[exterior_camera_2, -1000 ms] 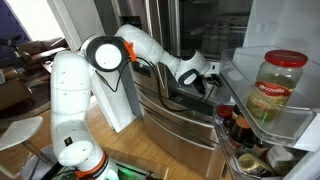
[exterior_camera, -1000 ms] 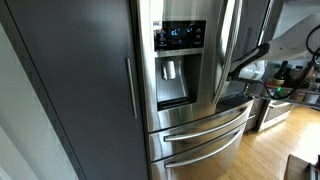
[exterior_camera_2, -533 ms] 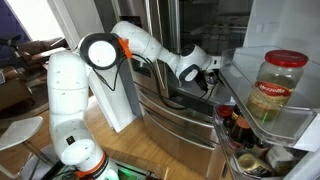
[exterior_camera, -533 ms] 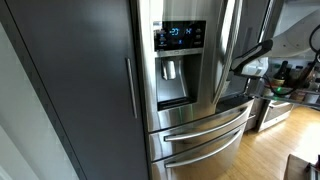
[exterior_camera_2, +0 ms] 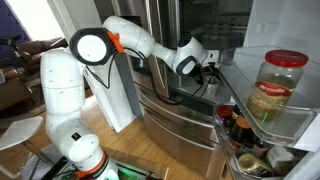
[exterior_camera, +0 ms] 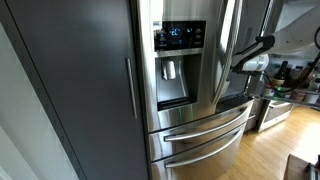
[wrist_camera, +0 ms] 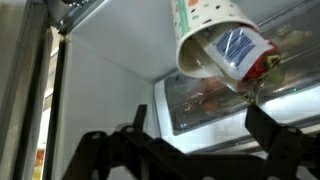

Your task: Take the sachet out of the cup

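In the wrist view a white paper cup (wrist_camera: 205, 30) with small dots stands upright, its mouth facing the camera. Inside it sits the sachet (wrist_camera: 238, 50), blue and silver with a red end at the rim. My gripper (wrist_camera: 200, 130) is above the cup and apart from it, open, with nothing between its dark fingers (wrist_camera: 266, 128). In an exterior view the gripper (exterior_camera_2: 210, 72) reaches into the open fridge. In an exterior view only the arm (exterior_camera: 252, 52) shows past the fridge door. The cup shows in one exterior view.
A glass-fronted fridge drawer (wrist_camera: 215, 100) lies under the cup and the white fridge wall (wrist_camera: 110, 70) stands beside it. A large jar (exterior_camera_2: 272, 86) sits in the open door's shelf above several bottles (exterior_camera_2: 240, 132). The steel fridge door with dispenser (exterior_camera: 180, 60) hides the inside.
The arm has risen. The jaws have gone from part shut to fully open.
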